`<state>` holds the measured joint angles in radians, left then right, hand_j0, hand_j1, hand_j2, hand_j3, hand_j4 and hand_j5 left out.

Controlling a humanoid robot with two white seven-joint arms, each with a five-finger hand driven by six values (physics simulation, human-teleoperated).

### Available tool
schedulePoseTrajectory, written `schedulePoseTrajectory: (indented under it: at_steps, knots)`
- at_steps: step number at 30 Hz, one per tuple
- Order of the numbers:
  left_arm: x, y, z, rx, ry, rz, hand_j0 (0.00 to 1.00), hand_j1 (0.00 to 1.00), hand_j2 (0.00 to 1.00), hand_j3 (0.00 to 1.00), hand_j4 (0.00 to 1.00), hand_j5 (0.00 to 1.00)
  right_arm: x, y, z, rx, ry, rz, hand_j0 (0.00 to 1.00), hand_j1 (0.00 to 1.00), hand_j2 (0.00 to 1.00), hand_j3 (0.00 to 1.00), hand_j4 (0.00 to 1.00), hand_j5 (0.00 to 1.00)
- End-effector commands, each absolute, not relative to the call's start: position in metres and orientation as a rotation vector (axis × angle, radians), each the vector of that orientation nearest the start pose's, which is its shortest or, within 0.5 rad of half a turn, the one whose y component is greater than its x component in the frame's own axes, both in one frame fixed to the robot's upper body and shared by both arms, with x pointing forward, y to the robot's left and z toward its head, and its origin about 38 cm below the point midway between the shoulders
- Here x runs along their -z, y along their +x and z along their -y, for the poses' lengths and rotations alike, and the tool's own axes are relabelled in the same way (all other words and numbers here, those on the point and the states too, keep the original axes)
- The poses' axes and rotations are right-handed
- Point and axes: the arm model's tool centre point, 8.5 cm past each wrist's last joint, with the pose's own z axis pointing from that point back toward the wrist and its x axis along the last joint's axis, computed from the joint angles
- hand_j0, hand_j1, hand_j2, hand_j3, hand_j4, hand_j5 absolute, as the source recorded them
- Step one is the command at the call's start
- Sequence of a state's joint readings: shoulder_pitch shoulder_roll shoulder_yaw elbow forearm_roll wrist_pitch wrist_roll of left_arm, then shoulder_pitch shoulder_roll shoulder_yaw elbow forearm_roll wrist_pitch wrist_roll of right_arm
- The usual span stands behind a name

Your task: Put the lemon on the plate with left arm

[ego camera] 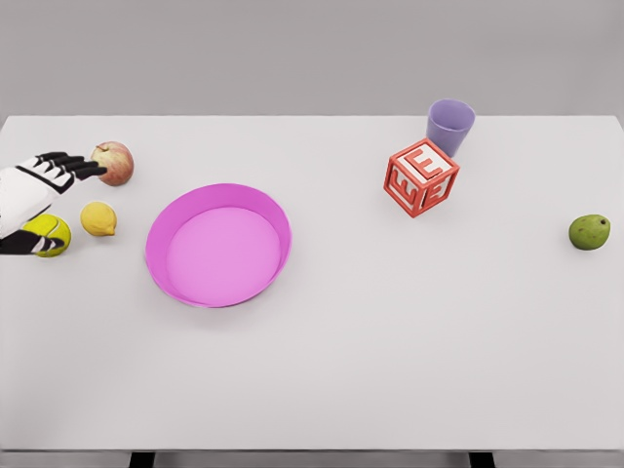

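Observation:
A small yellow lemon (98, 218) lies on the white table, left of the pink plate (191, 280). My left hand (58, 172) comes in from the left edge, its black fingers spread and held above and to the left of the lemon, near a red apple (114, 162). Nothing is in the hand. The plate holds nothing. The right arm does not show.
A yellow-green tennis ball (46, 235) sits just below my left hand, partly under the wrist. A red letter block (421, 177) and a purple cup (449, 127) stand at the back right. A green fruit (589, 232) lies near the right edge.

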<state>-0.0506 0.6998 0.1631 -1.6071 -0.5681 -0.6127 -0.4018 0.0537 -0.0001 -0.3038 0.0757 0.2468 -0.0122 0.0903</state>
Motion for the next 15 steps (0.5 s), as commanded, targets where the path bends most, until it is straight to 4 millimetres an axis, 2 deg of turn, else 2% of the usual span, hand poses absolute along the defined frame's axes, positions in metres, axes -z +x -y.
schedulePoseTrajectory:
  at_steps: [1,2,5,7,10,15]
  knots:
    - [-0.204,0.358,-0.402,1.68,0.791,1.487,1.0,1.0,1.0,1.0,1.0,1.0,0.258,-0.058,0.256,0.067,0.022,-0.108,1.0,1.0,1.0,1.0,1.0,1.0]
    - [-0.209,0.361,-0.398,1.717,0.831,1.475,1.0,1.0,1.0,1.0,1.0,1.0,0.258,-0.058,0.256,0.069,0.022,-0.11,1.0,1.0,1.0,1.0,1.0,1.0]
    - [-0.198,0.364,-0.377,1.786,0.778,1.474,1.0,1.0,1.0,1.0,1.0,1.0,0.258,-0.058,0.256,0.067,0.022,-0.11,1.0,1.0,1.0,1.0,1.0,1.0]
    - [-0.203,0.375,-0.368,1.831,0.771,1.479,1.0,1.0,1.0,1.0,1.0,1.0,0.258,-0.058,0.256,0.067,0.022,-0.108,1.0,1.0,1.0,1.0,1.0,1.0]
    - [-0.209,0.39,-0.362,1.914,0.749,1.449,1.0,1.0,1.0,1.0,1.0,1.0,0.258,-0.058,0.256,0.067,0.022,-0.108,1.0,1.0,1.0,1.0,1.0,1.0]
    - [-0.192,0.396,-0.366,1.943,0.55,1.4,1.0,1.0,1.0,1.0,1.0,1.0,0.258,-0.058,0.256,0.067,0.022,-0.11,1.0,1.0,1.0,1.0,1.0,1.0]
